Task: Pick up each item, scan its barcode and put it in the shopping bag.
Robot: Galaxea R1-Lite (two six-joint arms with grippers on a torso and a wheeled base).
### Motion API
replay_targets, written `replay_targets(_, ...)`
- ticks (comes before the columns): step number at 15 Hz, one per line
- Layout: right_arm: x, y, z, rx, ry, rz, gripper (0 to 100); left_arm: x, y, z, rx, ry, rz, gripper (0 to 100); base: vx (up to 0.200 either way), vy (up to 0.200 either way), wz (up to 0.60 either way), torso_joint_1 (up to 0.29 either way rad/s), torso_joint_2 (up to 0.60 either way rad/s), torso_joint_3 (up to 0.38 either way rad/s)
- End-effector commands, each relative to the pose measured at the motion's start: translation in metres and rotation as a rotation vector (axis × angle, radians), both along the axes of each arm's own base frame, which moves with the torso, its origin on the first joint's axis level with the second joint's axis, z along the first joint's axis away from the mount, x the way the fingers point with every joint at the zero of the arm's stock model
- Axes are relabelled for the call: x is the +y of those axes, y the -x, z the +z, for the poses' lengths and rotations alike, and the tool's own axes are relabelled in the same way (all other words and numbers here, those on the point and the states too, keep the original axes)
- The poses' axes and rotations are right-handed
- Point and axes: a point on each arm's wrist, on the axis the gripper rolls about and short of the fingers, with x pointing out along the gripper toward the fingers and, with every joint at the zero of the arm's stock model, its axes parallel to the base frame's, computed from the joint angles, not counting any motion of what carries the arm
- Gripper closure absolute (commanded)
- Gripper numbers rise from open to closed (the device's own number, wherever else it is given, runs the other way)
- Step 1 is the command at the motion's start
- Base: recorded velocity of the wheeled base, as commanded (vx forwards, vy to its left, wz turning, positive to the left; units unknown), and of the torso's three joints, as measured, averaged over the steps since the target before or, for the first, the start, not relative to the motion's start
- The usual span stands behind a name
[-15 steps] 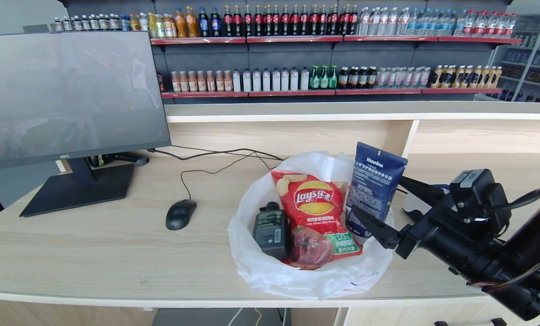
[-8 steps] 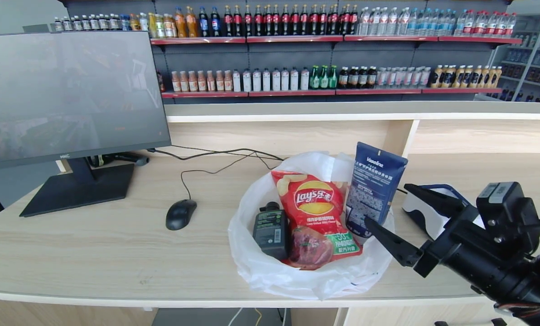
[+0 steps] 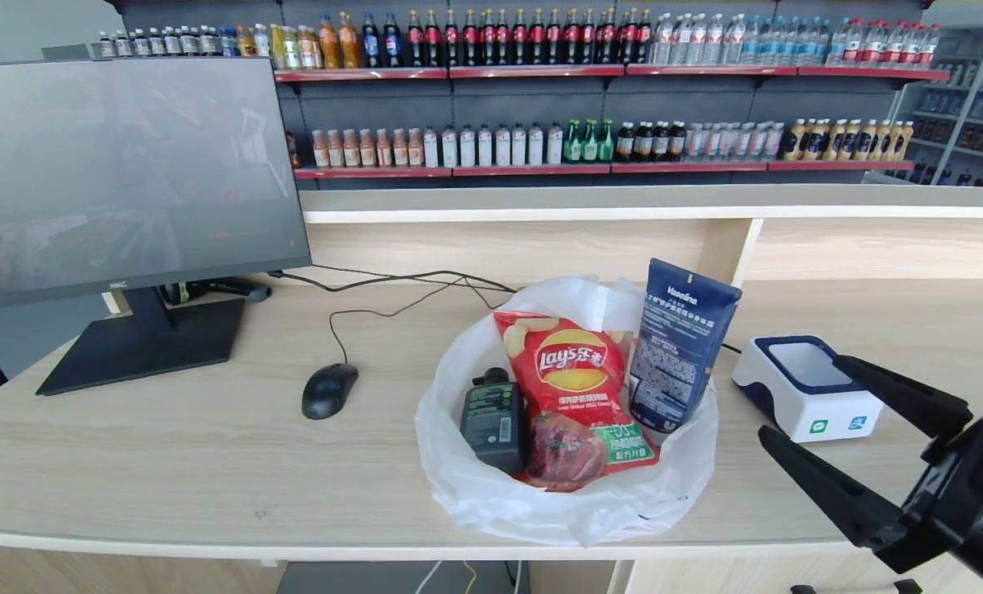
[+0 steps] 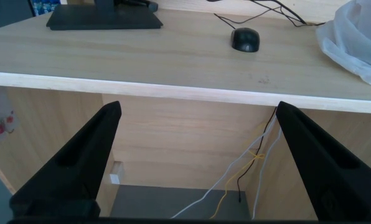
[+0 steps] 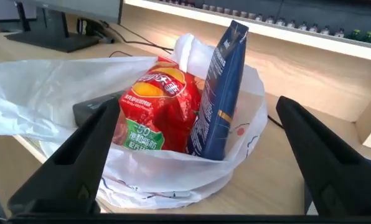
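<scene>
Drink shelves (image 3: 607, 74) line the back wall, and out front the wooden surface (image 3: 170, 462) carries a monitor (image 3: 120, 173), a mouse (image 3: 329, 389) and a scanner (image 3: 805, 388). The shopping bag (image 3: 491, 495) sits between mouse and scanner, with a red chips bag (image 3: 574, 371), a dark bottle (image 3: 491, 421) and an upright blue pouch (image 3: 681, 346) inside. The right tool (image 3: 800, 394) hangs by the scanner, spread wide, gripping nothing. The left tool (image 4: 198, 106) is spread wide too and empty, at about the height of the surface's front edge.
</scene>
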Motion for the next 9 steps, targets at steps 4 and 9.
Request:
replay_targets(4, -0.049, 0.094, -0.029, 0.154, 0.048, -0.045, 0, 0.000, 0.000, 0.000, 0.000, 0.000, 0.000, 0, 0.000, 0.000, 0.00, 0.000, 0.00, 0.000)
replay_targets(9, -0.071, 0.140, -0.081, 0.220, 0.063, -0.079, 0, 0.000, 0.000, 0.000, 0.000, 0.000, 0.000, 0, 0.000, 0.000, 0.00, 0.000, 0.00, 0.000)
